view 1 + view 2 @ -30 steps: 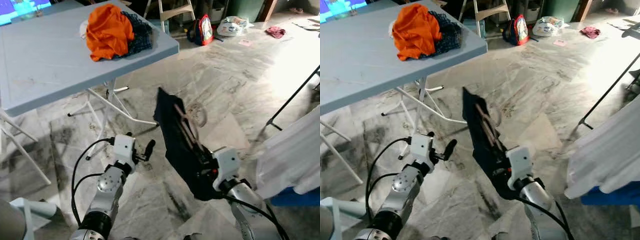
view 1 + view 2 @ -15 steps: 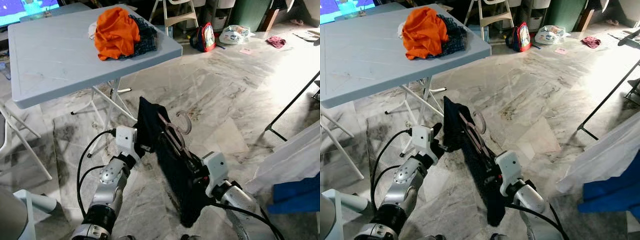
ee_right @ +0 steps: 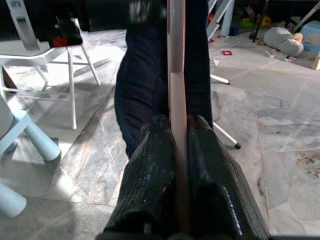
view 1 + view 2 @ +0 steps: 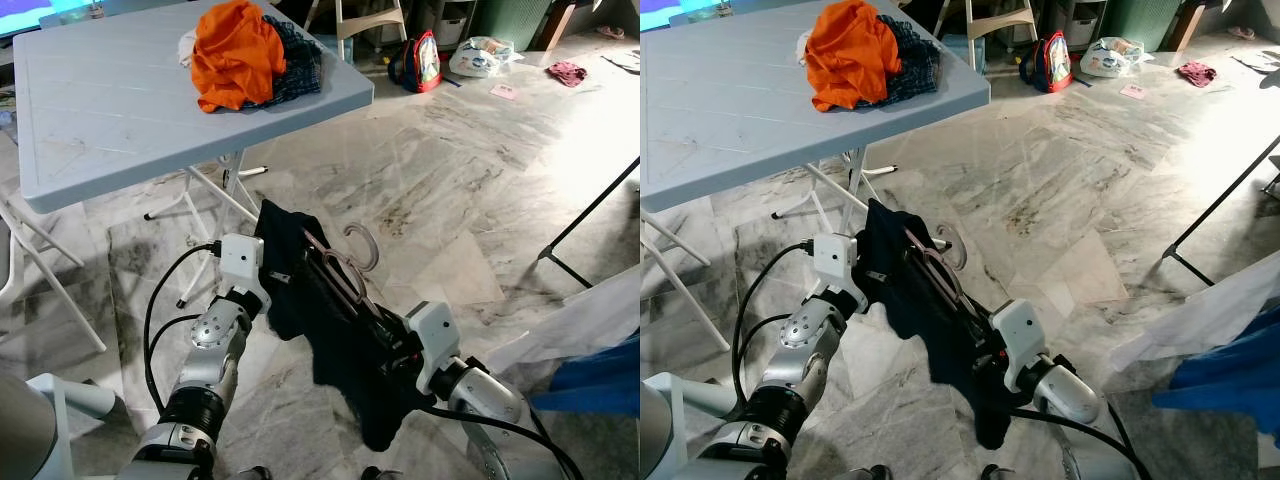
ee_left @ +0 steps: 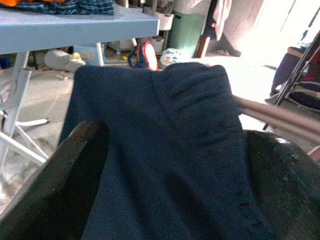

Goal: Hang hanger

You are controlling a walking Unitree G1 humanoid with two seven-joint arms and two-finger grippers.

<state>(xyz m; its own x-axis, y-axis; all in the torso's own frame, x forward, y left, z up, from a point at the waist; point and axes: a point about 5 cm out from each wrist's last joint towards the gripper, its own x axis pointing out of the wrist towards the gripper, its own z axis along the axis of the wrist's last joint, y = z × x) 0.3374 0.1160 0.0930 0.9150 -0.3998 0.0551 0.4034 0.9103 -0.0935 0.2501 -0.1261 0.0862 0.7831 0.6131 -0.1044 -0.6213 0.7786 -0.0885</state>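
A pinkish hanger [image 4: 337, 272] carries a dark navy garment [image 4: 340, 360] low over the marble floor in front of me. My right gripper [image 4: 386, 336] is shut on the hanger's bar; the right wrist view has the bar [image 3: 176, 50] pinched between both black fingers [image 3: 155, 165], with the cloth [image 3: 140, 75] hanging behind. My left gripper [image 4: 872, 276] is at the garment's upper left edge. In the left wrist view its fingers [image 5: 80, 170] stand wide apart with the navy cloth [image 5: 165, 125] between them and the hanger's arm [image 5: 272, 114] beyond.
A pale blue folding table [image 4: 120, 110] stands at the left, with an orange cloth [image 4: 235, 50] and a dark plaid cloth [image 4: 298, 62] on it. A black rack leg [image 4: 590, 200] and hanging white cloth [image 4: 585, 320] are at the right. Bags [image 4: 420, 62] lie farther back.
My left gripper has come in from the open floor to the garment's upper left edge. The hanger and garment have shifted left and lower. The camera has moved too.
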